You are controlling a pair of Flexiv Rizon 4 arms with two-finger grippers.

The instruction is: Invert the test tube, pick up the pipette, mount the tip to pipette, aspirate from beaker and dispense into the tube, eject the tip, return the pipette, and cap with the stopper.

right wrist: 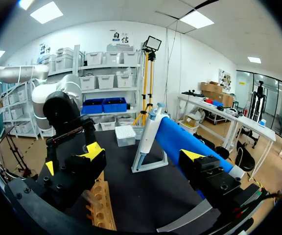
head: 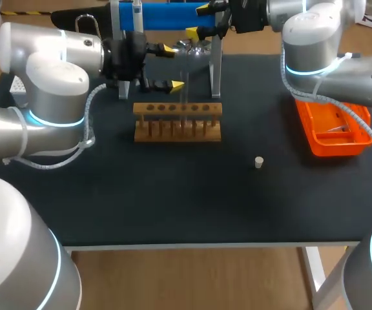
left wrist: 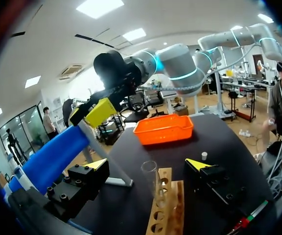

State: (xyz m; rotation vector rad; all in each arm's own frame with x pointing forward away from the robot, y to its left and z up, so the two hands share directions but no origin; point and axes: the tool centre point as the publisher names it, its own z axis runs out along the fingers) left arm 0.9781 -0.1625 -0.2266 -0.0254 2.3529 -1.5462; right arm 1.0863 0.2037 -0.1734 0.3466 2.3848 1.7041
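The left pincer is open, its fingers on either side of the test tube without touching it. The tube stands upright in the wooden rack on the tabletop. Ahead lie the stopper and, farther off, the orange tray. The right pincer is open too. The blue pipette rests on its stand ahead, clear of both fingers.

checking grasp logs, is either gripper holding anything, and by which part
Nothing is held. The left gripper is open near the test tube in the rack; the right gripper is open short of the pipette.
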